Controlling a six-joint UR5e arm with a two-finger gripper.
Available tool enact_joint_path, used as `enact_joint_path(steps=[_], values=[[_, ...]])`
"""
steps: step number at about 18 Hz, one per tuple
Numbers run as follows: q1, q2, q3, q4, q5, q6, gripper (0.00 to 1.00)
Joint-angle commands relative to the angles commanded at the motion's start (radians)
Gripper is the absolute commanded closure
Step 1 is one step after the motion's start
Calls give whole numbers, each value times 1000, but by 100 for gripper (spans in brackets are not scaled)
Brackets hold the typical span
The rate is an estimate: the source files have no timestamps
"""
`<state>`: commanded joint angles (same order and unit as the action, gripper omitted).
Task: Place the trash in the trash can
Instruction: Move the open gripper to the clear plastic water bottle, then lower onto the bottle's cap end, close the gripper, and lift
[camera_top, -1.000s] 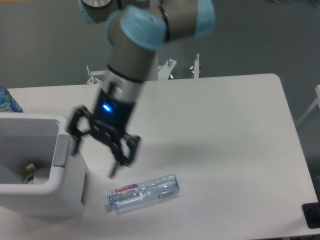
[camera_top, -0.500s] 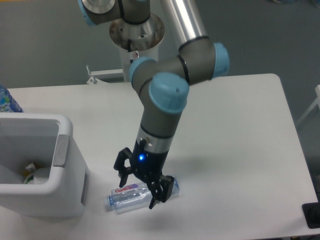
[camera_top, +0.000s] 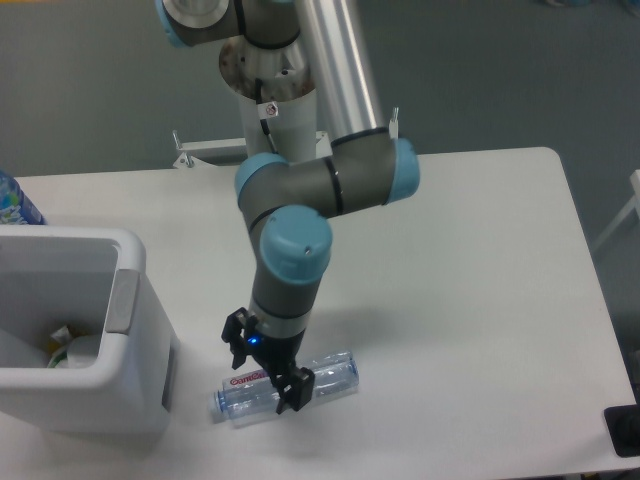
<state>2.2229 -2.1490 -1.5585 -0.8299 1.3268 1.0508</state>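
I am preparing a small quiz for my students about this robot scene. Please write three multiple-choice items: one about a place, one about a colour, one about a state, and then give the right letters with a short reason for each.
1. Where does the clear plastic bottle lie?
A. inside the bin
B. on the table, right of the bin
C. on the floor

2. What colour is the trash can?
A. white
B. black
C. green

3. How does the gripper stand?
A. high above the table, far from everything
B. inside the bin
C. low over the bottle, fingers open on either side of it

Answers:
1 B: the bottle rests on its side on the white table, beside the can.
2 A: its walls are white, with a grey panel.
3 C: one finger shows behind the bottle and one in front, not yet closed on it.
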Motion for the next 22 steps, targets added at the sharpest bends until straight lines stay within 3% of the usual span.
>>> enact_joint_path(steps=[12, 16, 22], values=[[-40, -83, 57, 0, 35, -6, 2], [-63, -109, 75, -5, 141, -14, 22], [-62, -104, 106, -8, 144, -14, 44]])
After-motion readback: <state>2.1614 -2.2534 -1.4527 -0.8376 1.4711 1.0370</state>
